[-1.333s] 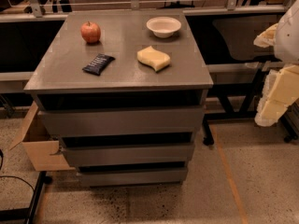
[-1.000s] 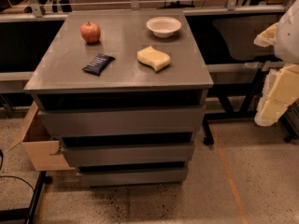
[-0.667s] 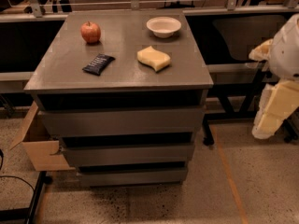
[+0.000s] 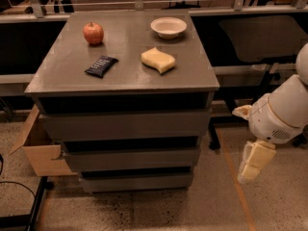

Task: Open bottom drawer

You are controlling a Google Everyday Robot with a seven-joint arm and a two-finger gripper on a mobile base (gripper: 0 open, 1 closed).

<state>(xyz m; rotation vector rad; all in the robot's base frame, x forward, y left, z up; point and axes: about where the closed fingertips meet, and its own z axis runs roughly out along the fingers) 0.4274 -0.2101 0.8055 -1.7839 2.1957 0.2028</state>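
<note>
1. The bottom drawer sits at the foot of the grey cabinet, low in the frame and a little left of centre. It is the slimmest and narrowest of the three flat, handleless fronts.
2. Its front lies set back under the middle drawer, which in turn lies set back under the top drawer. A dark gap shows above each front. The bottom drawer looks closed, though the shadow there makes that hard to confirm.
3. The gripper hangs at the lower right of the frame, pointing down toward the speckled floor. It is at the end of the white arm, which enters from the right edge.
4. The gripper is well apart from the bottom drawer, off to the right of the cabinet's right corner. It is at about the height of the cabinet top and touches nothing.
5. The gripper is wide open; it shows as two cream-coloured fingers spread apart.
6. On the cabinet top, a red apple stands toward the upper left and a pale bowl toward the upper right. A yellow sponge lies in front of the bowl, and a dark packet lies in front of the apple.
7. An open cardboard box rests against the cabinet's left side, at the left edge of the frame.
</note>
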